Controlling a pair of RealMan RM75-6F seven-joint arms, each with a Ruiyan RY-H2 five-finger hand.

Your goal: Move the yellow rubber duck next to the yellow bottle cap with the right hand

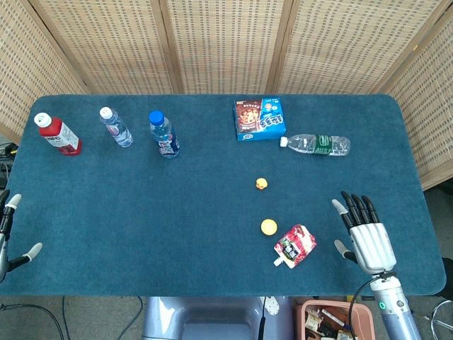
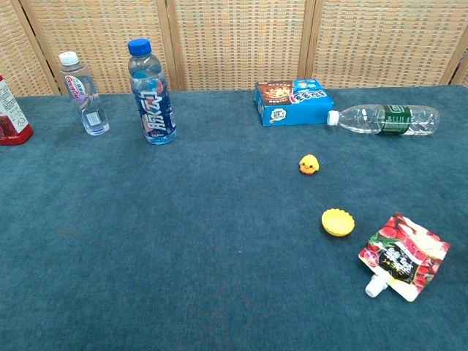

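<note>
The small yellow rubber duck [image 1: 262, 184] [image 2: 309, 165] stands on the blue table, a short way behind the yellow bottle cap [image 1: 268, 227] [image 2: 338, 221]. My right hand [image 1: 365, 236] is held above the table's right front, fingers spread and pointing away from me, holding nothing. It is well to the right of the cap and the duck. My left hand [image 1: 8, 237] shows only partly at the left edge of the head view, fingers apart and empty. Neither hand appears in the chest view.
A red-and-white drink pouch [image 1: 295, 245] [image 2: 403, 256] lies just right of the cap. A blue snack box [image 1: 260, 119] and a lying clear bottle [image 1: 316, 144] are behind the duck. Three upright bottles [image 1: 163, 134] stand at the back left.
</note>
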